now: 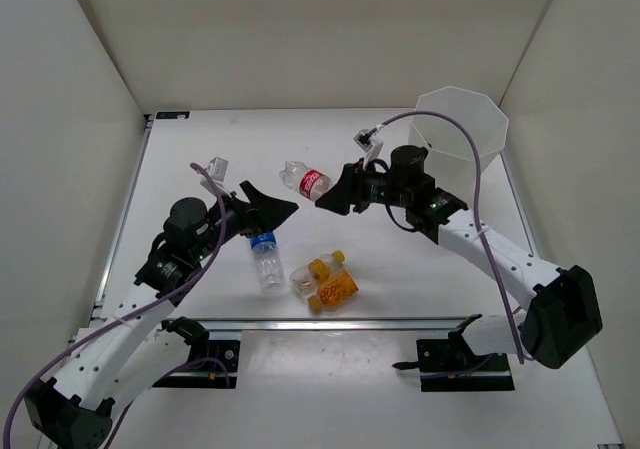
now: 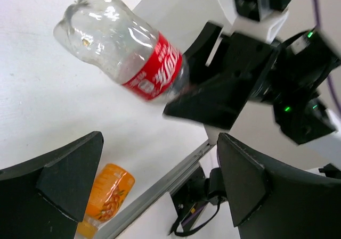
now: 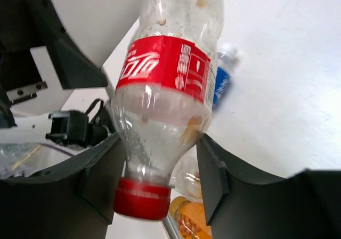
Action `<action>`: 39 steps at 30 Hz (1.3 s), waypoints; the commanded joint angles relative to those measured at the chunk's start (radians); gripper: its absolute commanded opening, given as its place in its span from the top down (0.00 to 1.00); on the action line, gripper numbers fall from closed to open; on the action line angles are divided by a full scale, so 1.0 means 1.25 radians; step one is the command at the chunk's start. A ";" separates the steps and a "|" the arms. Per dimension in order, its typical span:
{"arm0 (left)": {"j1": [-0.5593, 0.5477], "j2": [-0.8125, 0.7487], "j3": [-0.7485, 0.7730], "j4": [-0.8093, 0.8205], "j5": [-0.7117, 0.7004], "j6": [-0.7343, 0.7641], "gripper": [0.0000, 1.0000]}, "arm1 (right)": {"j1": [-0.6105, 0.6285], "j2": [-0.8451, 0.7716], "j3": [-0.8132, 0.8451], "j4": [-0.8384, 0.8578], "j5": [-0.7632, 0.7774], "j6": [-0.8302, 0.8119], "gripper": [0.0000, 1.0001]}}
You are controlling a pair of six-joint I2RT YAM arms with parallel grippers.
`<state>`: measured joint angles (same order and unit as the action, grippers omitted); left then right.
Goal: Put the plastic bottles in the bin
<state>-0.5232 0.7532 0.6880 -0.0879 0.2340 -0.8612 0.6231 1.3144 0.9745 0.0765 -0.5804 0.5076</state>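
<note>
Right end effector (image 3: 160, 148) is about half closed, its fingers clamping the red-label bottle (image 1: 306, 179) just above the red cap and holding it off the counter (image 1: 200, 149) near the middle. Left end effector (image 1: 275, 214) is spread wide and empty, close to that bottle at its 8 o'clock but not touching it.

Four bottles show. One is held. Three lie on the counter: one blue-label bottle (image 1: 266, 259), one orange bottle (image 1: 336, 289) at its 3 o'clock, and what looks like a small clear bottle (image 1: 300, 282) touching it. One bin (image 1: 455, 119) stands at the counter's 1 o'clock.
</note>
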 commanded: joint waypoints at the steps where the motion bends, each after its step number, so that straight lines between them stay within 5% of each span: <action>1: 0.025 -0.022 0.045 -0.077 0.023 0.040 0.01 | -0.053 -0.053 0.101 -0.116 0.031 -0.060 1.00; 7: 0.099 -0.012 0.121 -0.409 -0.176 0.107 0.02 | -0.233 -0.087 0.330 -0.418 0.233 -0.207 0.99; 12: 0.174 0.024 0.096 -0.495 -0.191 0.150 0.02 | -0.537 -0.063 0.374 -0.504 0.100 -0.221 1.00; 18: 0.162 0.058 0.089 -0.488 -0.225 0.147 0.02 | -0.509 -0.005 0.517 -0.583 0.188 -0.309 1.00; 33: 0.194 0.134 0.124 -0.521 -0.257 0.170 0.01 | -0.250 0.097 0.556 -0.567 0.334 -0.339 1.00; 36: 0.200 0.147 0.131 -0.530 -0.271 0.174 0.01 | -0.207 0.113 0.557 -0.555 0.348 -0.334 0.84; 39: 0.198 0.147 0.133 -0.521 -0.262 0.167 0.02 | -0.175 0.135 0.557 -0.520 0.337 -0.319 0.80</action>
<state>-0.2832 0.9413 0.8135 -0.7341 -0.0769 -0.6609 0.3809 1.4734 1.6375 -0.6434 -0.1818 0.1032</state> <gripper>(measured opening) 0.985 0.192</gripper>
